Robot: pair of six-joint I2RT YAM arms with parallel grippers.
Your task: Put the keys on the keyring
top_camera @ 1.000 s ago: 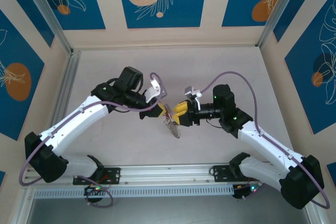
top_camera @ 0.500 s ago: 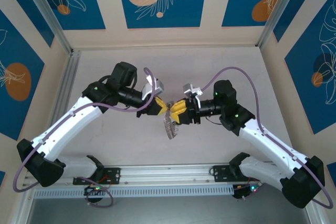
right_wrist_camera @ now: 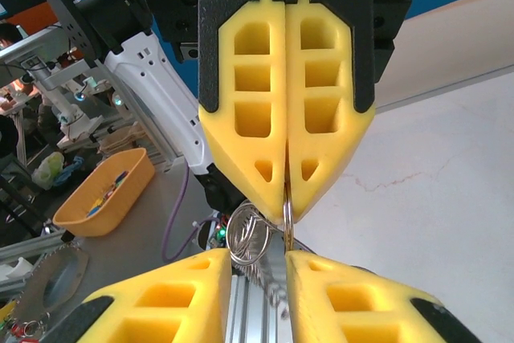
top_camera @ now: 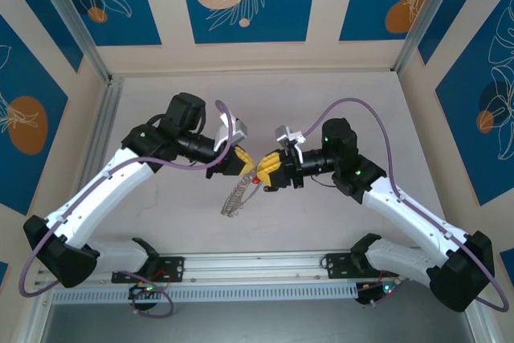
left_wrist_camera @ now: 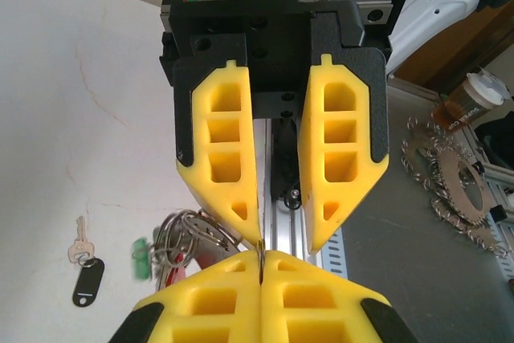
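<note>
The keys (left_wrist_camera: 81, 259) lay on the table (left_wrist_camera: 72, 118), apart from both grippers. The left gripper (left_wrist_camera: 260, 256) was pinching the keyring (top_camera: 234, 198), which dangled beneath it. The right gripper (right_wrist_camera: 259, 258) faced it closely, fingers spread.

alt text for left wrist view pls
The left claw, shut on a thin wire of the keyring, faces the right claw, whose yellow fingers stand apart. The keys lie on the white table at lower left, apart from the ring.
</note>
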